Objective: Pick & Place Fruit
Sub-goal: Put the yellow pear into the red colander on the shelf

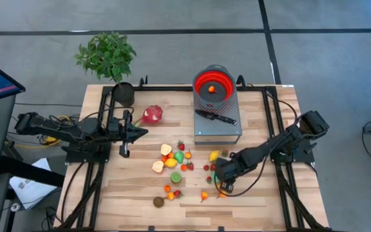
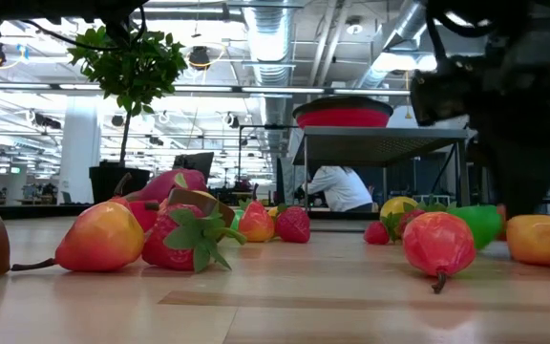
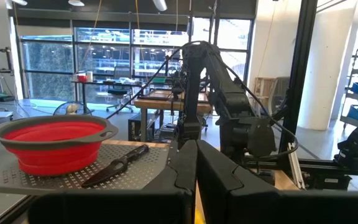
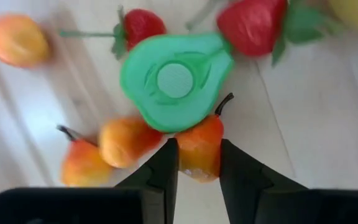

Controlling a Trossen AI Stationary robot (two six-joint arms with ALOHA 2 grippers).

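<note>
while the left gripper (image 1: pixel 140 133) is parked with fingers pressed together at about 9 o'clock on the table (image 1: pixel 263 193), the right gripper (image 4: pixel 199 163) is down among the fruit at roughly 4 o'clock, its fingers (image 4: pixel 166 163) clamped on a small orange-red pear (image 4: pixel 199 146). in the right wrist view the pear sits between the two fingers with its stem end touching a green pear half (image 4: pixel 174 81) that lies flat side up; an orange fruit (image 4: pixel 126 140) lies just beside it, and two strawberries (image 4: pixel 253 23) lie on the far side of the green half. from above, the scattered fruit cluster (image 1: pixel 172 158) is seen around the table's centre and toward 6 o'clock, with a brown fruit (image 1: pixel 158 202) nearest 6 o'clock. the dragon fruit (image 1: pixel 152 115) is set apart toward 10 o'clock. the red bowl (image 1: pixel 213 84) and the knife (image 1: pixel 215 116) rest on a grey stand (image 1: pixel 218 132) at 12 o'clock. a potted plant (image 1: pixel 108 58) stands at 11 o'clock.
</note>
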